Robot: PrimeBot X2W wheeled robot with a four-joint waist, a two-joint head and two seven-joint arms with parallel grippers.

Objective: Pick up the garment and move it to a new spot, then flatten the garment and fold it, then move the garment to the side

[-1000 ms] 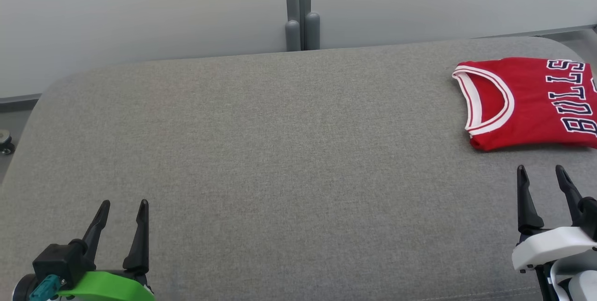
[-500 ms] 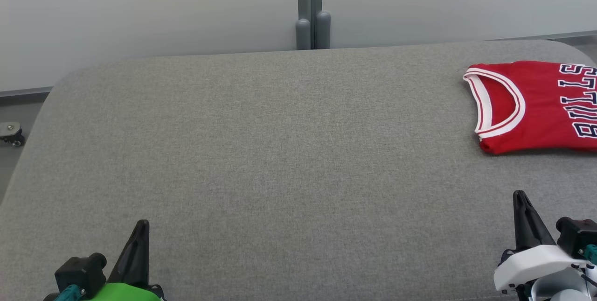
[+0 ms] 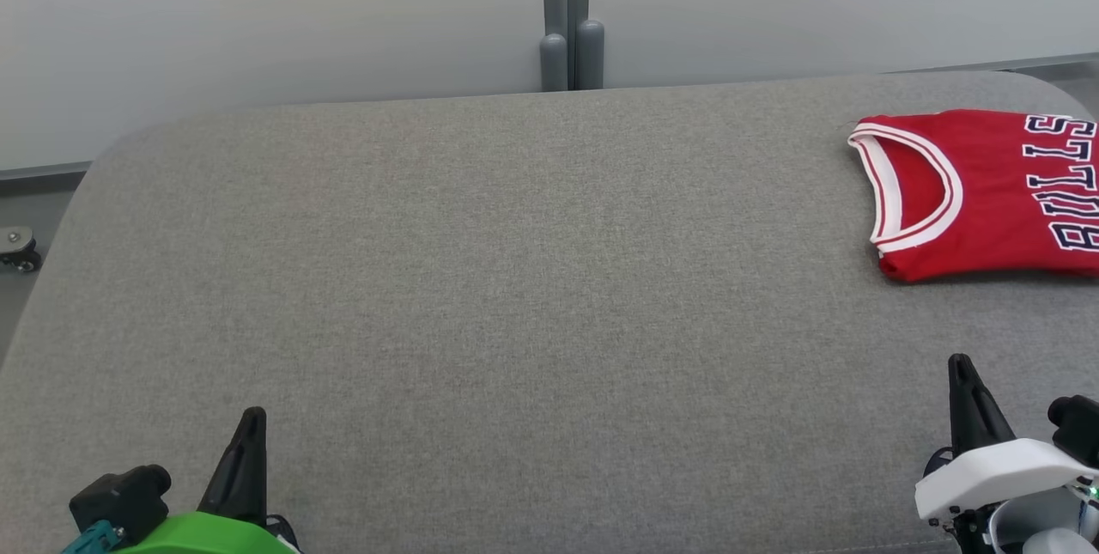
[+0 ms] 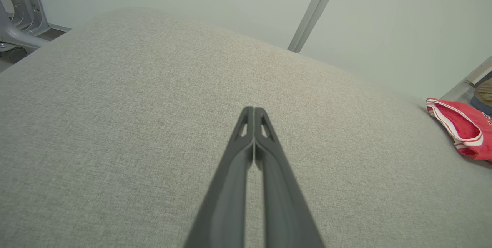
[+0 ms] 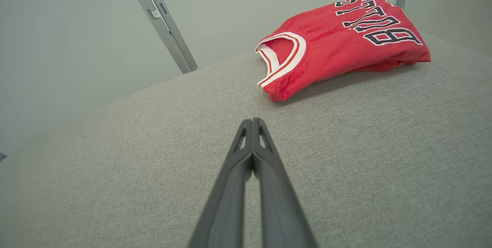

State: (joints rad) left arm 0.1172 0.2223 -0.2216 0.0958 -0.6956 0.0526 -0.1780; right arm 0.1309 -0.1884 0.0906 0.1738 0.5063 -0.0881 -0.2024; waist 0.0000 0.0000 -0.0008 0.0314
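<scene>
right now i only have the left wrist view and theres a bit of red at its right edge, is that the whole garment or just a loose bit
Observer: It is the whole jersey, folded into a compact block with BULLS lettering on top.
Operator: is the right gripper on it
Observer: No. The right gripper is apart from it, jaws shut on nothing, pointing at bare fabric short of the collar.
Operator: where on the surface is it
Observer: In the head view it lies at the far right corner of the grey cushion, running past the picture's right edge.
</scene>
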